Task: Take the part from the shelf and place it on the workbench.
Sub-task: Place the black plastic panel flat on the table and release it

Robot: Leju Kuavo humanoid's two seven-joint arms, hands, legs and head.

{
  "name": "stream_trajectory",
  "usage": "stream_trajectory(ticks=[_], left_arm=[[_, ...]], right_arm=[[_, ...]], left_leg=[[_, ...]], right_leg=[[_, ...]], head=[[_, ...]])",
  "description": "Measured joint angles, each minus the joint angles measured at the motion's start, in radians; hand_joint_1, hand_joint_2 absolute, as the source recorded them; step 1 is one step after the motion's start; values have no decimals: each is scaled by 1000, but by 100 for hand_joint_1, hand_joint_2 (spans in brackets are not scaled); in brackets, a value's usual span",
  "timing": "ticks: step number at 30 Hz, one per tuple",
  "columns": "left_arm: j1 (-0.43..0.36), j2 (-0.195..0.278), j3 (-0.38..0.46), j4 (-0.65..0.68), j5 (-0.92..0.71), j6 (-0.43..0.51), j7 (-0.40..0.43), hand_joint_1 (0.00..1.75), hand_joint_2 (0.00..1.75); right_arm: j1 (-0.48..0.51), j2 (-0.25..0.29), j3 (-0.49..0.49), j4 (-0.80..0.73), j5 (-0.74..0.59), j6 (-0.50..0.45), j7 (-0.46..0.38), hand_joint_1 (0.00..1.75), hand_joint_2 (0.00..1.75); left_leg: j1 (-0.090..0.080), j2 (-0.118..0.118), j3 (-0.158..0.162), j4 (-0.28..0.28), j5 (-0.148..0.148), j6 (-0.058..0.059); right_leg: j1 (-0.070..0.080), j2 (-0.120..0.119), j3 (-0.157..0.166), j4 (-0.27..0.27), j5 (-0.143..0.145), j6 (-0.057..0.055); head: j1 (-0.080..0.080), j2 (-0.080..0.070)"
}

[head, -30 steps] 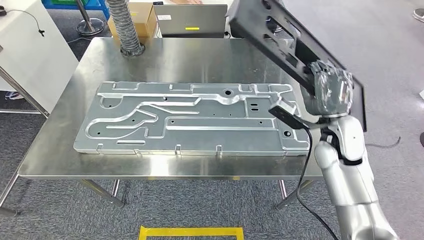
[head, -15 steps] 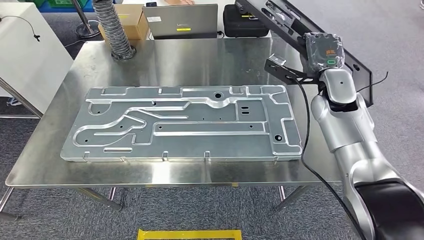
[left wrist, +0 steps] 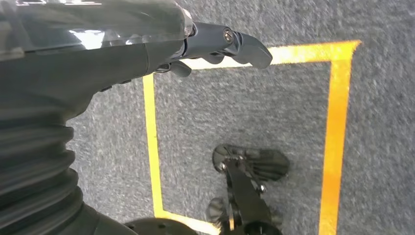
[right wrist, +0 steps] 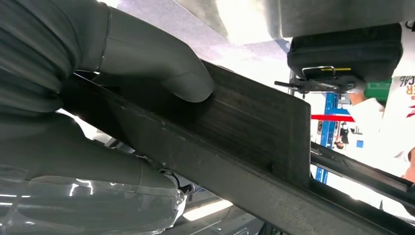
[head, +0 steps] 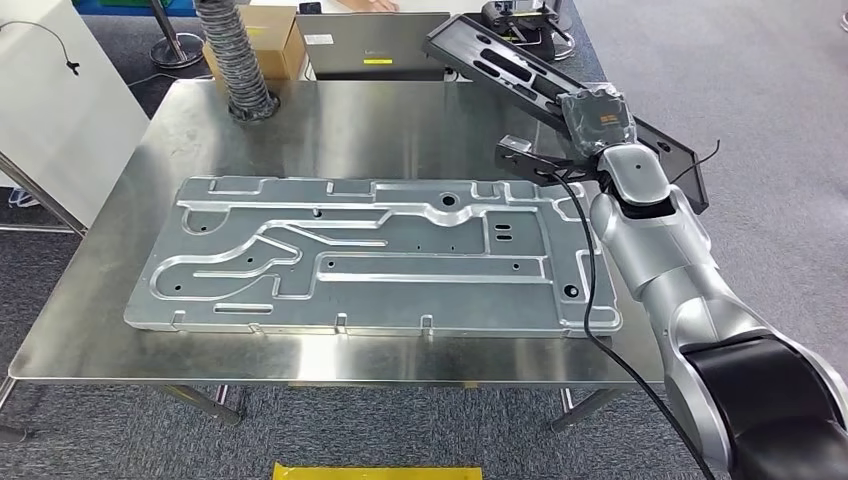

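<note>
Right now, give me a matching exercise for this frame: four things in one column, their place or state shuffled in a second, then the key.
Things:
1. black part
2. silver plate
3. left hand
4. laptop

Places or states:
A. lying flat on the workbench
B. hanging over grey carpet with yellow tape
C. gripped by the right hand, raised over the workbench's far right corner
D. beyond the workbench's far edge

Pairs: 1-C, 2-A, 3-B, 4-D
</note>
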Motion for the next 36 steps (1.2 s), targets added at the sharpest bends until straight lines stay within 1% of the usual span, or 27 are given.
stream_trajectory(ticks=[1,2,4,6,7,8,10,11,12,13,14,15,17,18,19,21,22,23,24,26,27,28,29,31,32,33,36], left_arm=[[-1,0,0,0,0,0,0,0,175],[-1,0,0,0,0,0,0,0,175],[-1,1,0,0,0,0,0,0,175],[0,0,0,0,0,0,-1,0,175],[0,0,0,0,0,0,-2,0,175],[1,0,0,0,0,0,-5,0,175],[0,1,0,0,-1,4,-15,0,175],[-1,1,0,0,-2,7,-22,0,175],[-2,1,-1,0,-4,10,-28,0,175],[-3,1,-1,0,-7,13,-35,0,175],[-4,1,-2,0,-8,15,-41,0,175],[-5,1,-4,0,-10,16,-48,0,175],[-6,1,-8,0,-12,17,-62,0,175],[-6,1,-9,0,-14,17,-69,0,175],[-5,1,-10,0,-16,19,-75,0,175],[-3,0,-13,0,-23,28,-84,0,175],[-4,-2,-15,0,-27,33,-86,0,175],[-6,-3,-16,0,-29,37,-87,0,175],[-9,-6,-16,0,-31,41,-87,0,175],[-15,-8,-17,0,-31,46,-87,0,175],[-16,-9,-17,0,-31,49,-88,0,175],[-16,-10,-17,0,-31,50,-88,0,175],[-15,-11,-17,0,-31,51,-88,0,175],[-14,-16,-17,0,-31,53,-89,0,175],[-14,-18,-18,0,-30,54,-91,0,175],[-15,-20,-18,0,-30,55,-92,0,175],[-14,-22,-20,0,-27,54,-96,0,175]], right_arm=[[-3,1,1,4,0,0,0,175,175],[-5,2,2,7,0,-1,0,175,175],[-8,5,3,15,0,-1,-1,175,175],[-9,9,5,20,-3,2,-14,175,175],[-9,13,8,23,-7,5,-33,175,175],[-9,22,14,26,-15,13,-62,175,175],[1,56,39,35,-39,41,-132,175,175],[13,78,55,41,-53,61,-161,175,175],[29,103,71,47,-68,80,-181,175,175],[47,126,87,54,-82,99,-193,175,175],[64,149,102,62,-98,115,-200,175,175],[77,172,118,71,-118,128,-208,175,175],[92,207,146,90,-171,149,-236,175,175],[97,221,160,100,-209,166,-264,175,175],[103,232,172,110,-252,192,-307,175,175],[119,255,194,125,-341,256,-429,175,175],[128,267,206,129,-381,281,-492,175,175],[136,279,219,131,-411,296,-538,175,175],[145,290,232,134,-435,303,-566,175,175],[158,306,263,137,-466,309,-586,175,175],[163,311,280,139,-480,311,-587,175,175],[164,314,298,139,-495,313,-588,175,175],[162,317,315,138,-514,317,-589,175,175],[152,322,345,134,-555,328,-589,175,175],[148,327,358,131,-572,335,-588,175,175],[145,331,371,127,-587,340,-586,131,131],[144,339,402,120,-624,349,-577,0,0]], left_leg=[[0,-1,0,7,-6,-6],[0,-1,-1,11,-11,-12],[-3,-1,-2,12,-14,-22],[-2,0,-2,13,-20,-32],[-1,2,-9,31,-33,-37],[0,4,-25,69,-56,-40],[1,7,-83,198,-114,-44],[1,7,-114,260,-134,-45],[1,7,-134,292,-136,-44],[1,7,-135,285,-118,-42],[0,7,-116,237,-84,-37],[-2,7,-86,164,-44,-31],[-9,8,-31,44,1,-20],[-12,7,-19,18,5,-16],[-14,7,-15,12,2,-15],[-9,9,-7,0,4,-11],[-5,12,1,-6,4,-8],[-1,16,8,-12,5,-5],[0,20,14,-15,5,-3],[0,25,17,-15,3,1],[1,26,18,-15,3,1],[1,27,19,-15,3,1],[1,26,20,-15,3,0],[1,25,21,-13,5,-5],[-1,23,21,-12,6,-9],[-1,22,21,-10,6,-15],[3,20,22,-12,9,-34]], right_leg=[[1,-1,25,-61,26,0],[2,0,41,-99,39,-3],[9,2,47,-116,36,-15],[7,1,49,-119,37,-29],[6,1,51,-122,37,-36],[4,1,54,-125,37,-43],[8,6,59,-126,34,-54],[11,10,61,-126,33,-57],[14,13,65,-126,31,-59],[17,15,69,-126,29,-61],[20,16,73,-126,26,-62],[22,16,77,-126,23,-62],[27,15,78,-125,19,-58],[28,14,77,-125,19,-55],[29,14,77,-126,19,-51],[31,14,84,-128,15,-41],[32,13,84,-118,5,-36],[32,12,74,-89,-15,-32],[30,11,53,-39,-43,-28],[25,10,-10,93,-103,-21],[22,9,-29,137,-115,-19],[19,8,-30,144,-109,-18],[17,7,-9,108,-87,-18],[17,6,74,-36,-33,-25],[19,6,108,-97,-15,-29],[21,5,129,-134,-6,-34],[25,4,135,-150,4,-49]], head=[[0,0],[-1,0],[-3,0],[-4,0],[-4,0],[-5,0],[-6,0],[-6,0],[-7,0],[-7,0],[-7,0],[-7,0],[-6,0],[-6,0],[-7,0],[-7,0],[-6,0],[-5,0],[-3,0],[-1,0],[-1,0],[-1,0],[-1,0],[-1,0],[-2,0],[-3,0],[-5,0]])
